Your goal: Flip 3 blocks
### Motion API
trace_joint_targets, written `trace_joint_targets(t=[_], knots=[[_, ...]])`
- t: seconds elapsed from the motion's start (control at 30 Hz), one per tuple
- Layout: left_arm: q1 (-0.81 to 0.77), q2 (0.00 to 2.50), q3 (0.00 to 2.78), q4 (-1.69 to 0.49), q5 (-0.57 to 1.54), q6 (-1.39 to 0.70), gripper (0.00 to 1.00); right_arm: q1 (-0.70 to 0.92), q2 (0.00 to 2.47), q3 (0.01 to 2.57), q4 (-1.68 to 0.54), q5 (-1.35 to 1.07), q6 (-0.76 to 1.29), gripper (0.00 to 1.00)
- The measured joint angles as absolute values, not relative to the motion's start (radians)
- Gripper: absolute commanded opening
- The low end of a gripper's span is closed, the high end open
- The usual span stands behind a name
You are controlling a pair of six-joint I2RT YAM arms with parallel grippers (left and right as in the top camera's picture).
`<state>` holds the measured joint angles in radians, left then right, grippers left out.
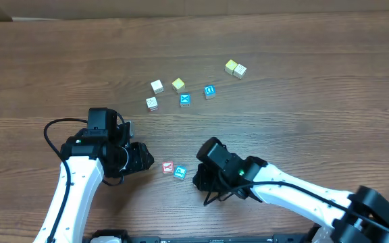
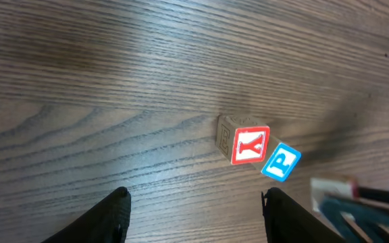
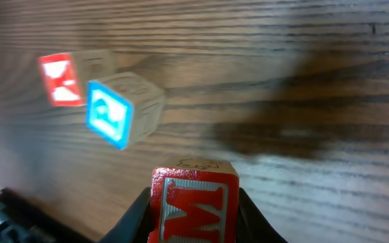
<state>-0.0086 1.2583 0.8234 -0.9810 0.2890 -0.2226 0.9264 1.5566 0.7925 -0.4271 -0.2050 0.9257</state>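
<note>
Red print marks the nearest wooden cube: the M block (image 3: 193, 202), a bold M inside a red border, with a dark line drawing on its wood top. Your right gripper (image 3: 194, 221) has it clamped between both fingers. Just beyond it, low on the table (image 1: 282, 54), the blue-framed P block (image 3: 117, 111) sits corner to corner with the red Y block (image 3: 61, 79). Your left gripper (image 2: 196, 206) stands partly open and empty, facing that pair. Farther back, well apart, other cubes (image 1: 185, 100) lie scattered.

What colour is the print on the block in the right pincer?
Red, on the M block; right wrist view shows it best.
</note>
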Motion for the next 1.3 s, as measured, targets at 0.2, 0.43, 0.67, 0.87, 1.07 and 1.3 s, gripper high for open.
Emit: trace_joint_targets(t=[0.2, 0.43, 0.67, 0.87, 1.07, 1.3], knots=[[-0.009, 1.258, 0.823, -0.999, 0.289, -0.175, 0.59, 0.926, 1.581, 0.793, -0.385, -0.205, 0.931, 0.16], [-0.009, 1.258, 0.823, -0.999, 0.289, -0.156, 0.61, 0.926, 1.581, 0.793, -0.384, -0.205, 0.931, 0.23], [-0.009, 1.258, 0.823, -1.008, 0.289, -0.153, 0.63, 0.926, 1.581, 0.793, -0.374, -0.191, 0.932, 0.25], [-0.009, 1.258, 0.823, -1.013, 0.289, -0.153, 0.63, 0.931, 1.602, 0.793, -0.336, -0.176, 0.932, 0.24], [-0.009, 1.258, 0.823, -1.015, 0.289, -0.153, 0.63, 0.932, 1.638, 0.793, -0.326, -0.175, 0.932, 0.24], [-0.009, 1.258, 0.823, -1.015, 0.289, -0.153, 0.63, 0.932, 1.638, 0.793, -0.326, -0.175, 0.932, 0.24]])
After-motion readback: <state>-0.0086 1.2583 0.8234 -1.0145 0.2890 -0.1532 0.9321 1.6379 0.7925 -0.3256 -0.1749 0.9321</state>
